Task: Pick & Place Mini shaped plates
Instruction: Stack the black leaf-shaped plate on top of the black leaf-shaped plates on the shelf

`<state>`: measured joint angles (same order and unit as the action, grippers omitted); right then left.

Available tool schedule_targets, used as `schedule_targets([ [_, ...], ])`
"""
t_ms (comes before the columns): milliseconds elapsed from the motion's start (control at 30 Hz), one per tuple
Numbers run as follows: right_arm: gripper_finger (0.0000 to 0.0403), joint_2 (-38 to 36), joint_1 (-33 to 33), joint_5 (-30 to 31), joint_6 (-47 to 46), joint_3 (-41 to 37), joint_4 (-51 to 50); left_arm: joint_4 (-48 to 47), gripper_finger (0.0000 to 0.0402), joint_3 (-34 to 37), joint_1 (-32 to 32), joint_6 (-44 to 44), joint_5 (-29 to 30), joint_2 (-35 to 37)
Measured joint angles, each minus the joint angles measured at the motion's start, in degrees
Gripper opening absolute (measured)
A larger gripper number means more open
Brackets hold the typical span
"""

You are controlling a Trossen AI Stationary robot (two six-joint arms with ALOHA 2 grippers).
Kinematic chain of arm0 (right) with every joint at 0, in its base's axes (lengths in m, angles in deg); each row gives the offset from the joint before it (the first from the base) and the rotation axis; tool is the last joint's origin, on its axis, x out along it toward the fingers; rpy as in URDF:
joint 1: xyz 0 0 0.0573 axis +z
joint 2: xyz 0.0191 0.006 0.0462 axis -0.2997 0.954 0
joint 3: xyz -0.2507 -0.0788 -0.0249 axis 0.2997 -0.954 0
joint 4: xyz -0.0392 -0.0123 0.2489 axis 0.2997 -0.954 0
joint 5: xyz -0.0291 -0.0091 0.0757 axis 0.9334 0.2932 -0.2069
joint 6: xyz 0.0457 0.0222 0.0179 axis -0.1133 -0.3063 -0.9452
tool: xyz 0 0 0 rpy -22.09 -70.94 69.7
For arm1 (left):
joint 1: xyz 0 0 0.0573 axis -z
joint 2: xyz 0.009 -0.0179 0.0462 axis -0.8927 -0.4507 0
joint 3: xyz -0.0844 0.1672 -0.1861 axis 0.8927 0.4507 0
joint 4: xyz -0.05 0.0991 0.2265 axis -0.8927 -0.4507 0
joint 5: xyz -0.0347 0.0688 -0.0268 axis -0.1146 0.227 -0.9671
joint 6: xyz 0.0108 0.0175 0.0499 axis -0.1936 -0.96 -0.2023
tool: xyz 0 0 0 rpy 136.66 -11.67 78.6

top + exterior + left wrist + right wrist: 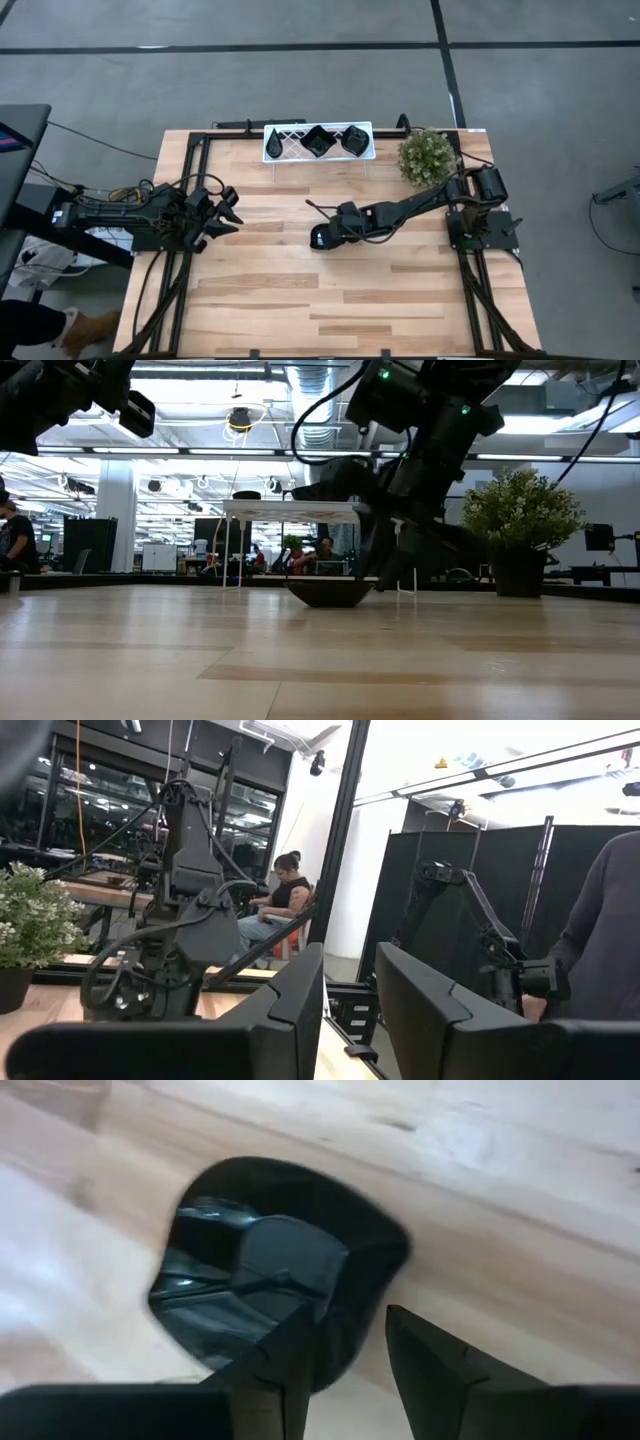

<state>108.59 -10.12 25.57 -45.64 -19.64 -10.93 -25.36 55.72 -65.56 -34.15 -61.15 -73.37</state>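
Observation:
One black mini plate (pixel 250 1250) rests on its base on the wood at mid-table (pixel 328 592). My right gripper (pixel 348 1320) slants down over it, open, with the plate's near rim between its fingers. Three more black plates (pixel 317 141) lie in the white wire rack (pixel 272 152) at the far edge. My left gripper (pixel 228 208) waits open above the table's left side and holds nothing. My right gripper comes at the plate from above, slanting in from the table's right. One finger (pixel 285 1360) is over the plate's hollow and the other (pixel 430 1365) is outside the rim (pixel 345 1342). I cannot tell whether either finger touches it. The plate sits upright on the table.
A small green plant (pixel 428 155) in a dark pot stands at the far right, beside the rack. Black frame rails run along the table's left and right sides. Bare wood lies toward the near edge. People sit in the room beyond the table.

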Motion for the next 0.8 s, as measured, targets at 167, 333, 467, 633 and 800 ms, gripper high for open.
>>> schedule_targets([
  [167, 0.0120, 0.26, -0.27, -0.01, 0.02, -0.08, -0.29, -0.04, 0.0097, 0.00, -0.02, -0.14, -0.02, 0.00],
  [333, 0.0120, 0.24, -0.76, -0.02, -0.04, -1.99, 2.96, 0.00, 0.0097, -0.02, -0.02, -0.41, 0.00, 0.00],
  [467, 0.0120, 0.24, -1.04, -0.62, -0.70, -3.97, 6.40, 0.00, 0.0097, 0.00, -0.01, -0.41, 0.00, 0.00],
  [633, 0.0115, 0.24, -1.58, -1.71, 0.60, -4.02, 8.08, 0.00, 0.0097, 0.00, -0.01, -0.42, -0.01, 0.00],
  [800, 0.0098, 0.24, -1.89, -1.71, 1.38, -4.03, 8.34, 0.00, 0.0097, 0.00, 0.00, -0.43, 0.00, 0.00],
])
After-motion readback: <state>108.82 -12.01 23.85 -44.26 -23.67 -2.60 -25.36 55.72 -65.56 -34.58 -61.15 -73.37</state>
